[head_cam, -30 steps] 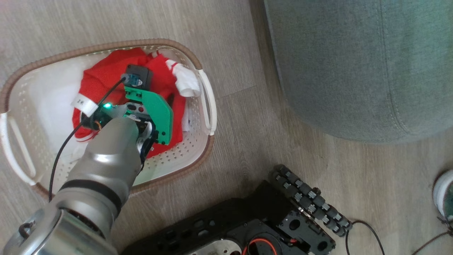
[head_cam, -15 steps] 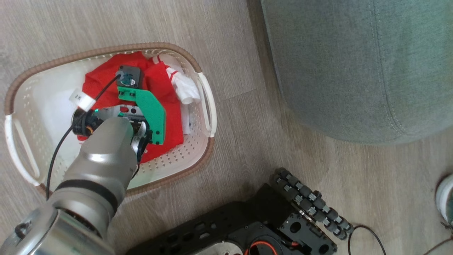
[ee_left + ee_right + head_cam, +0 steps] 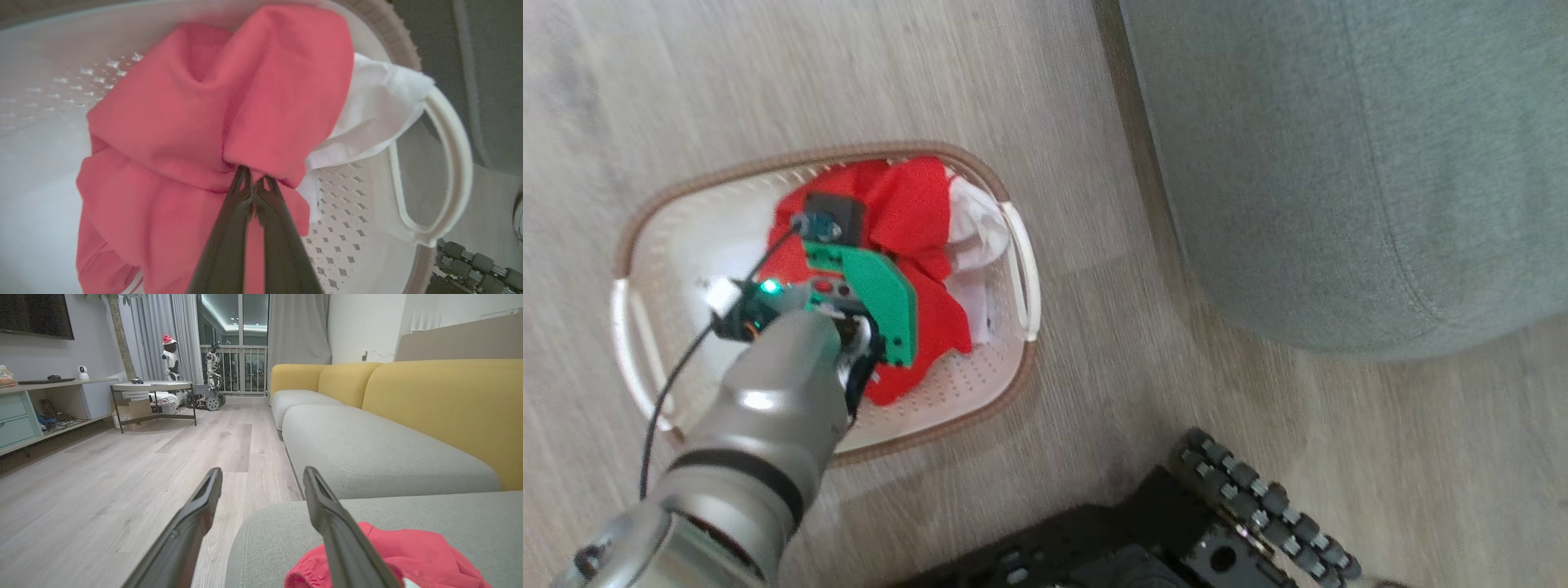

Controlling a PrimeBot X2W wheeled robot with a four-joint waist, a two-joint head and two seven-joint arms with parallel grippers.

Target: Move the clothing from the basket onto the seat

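Note:
The cream basket (image 3: pixel 984 384) with a brown rim stands on the wood floor, left of the grey-green seat (image 3: pixel 1339 163). Bright red clothing (image 3: pixel 915 212) is bunched inside it, with a white piece (image 3: pixel 976 233) against the right handle. My left arm (image 3: pixel 768 392) reaches down into the basket. In the left wrist view my left gripper (image 3: pixel 255 179) is shut on a fold of the red clothing (image 3: pixel 261 94), which hangs pulled up from the basket floor (image 3: pixel 347 237). My right gripper (image 3: pixel 261 473) is open over the seat (image 3: pixel 449 522), where a red garment (image 3: pixel 408 555) lies.
My dark wheeled base (image 3: pixel 1241 498) sits on the floor just below the basket and the seat. In the right wrist view yellow sofa backs (image 3: pixel 441 404) run along the right, and a low round table (image 3: pixel 153 388) and a cabinet (image 3: pixel 24 412) stand far off across open floor.
The head camera has shifted, so the basket looks smaller and lower. The left gripper has drawn the red clothing up into a taller bunch toward the basket's far right.

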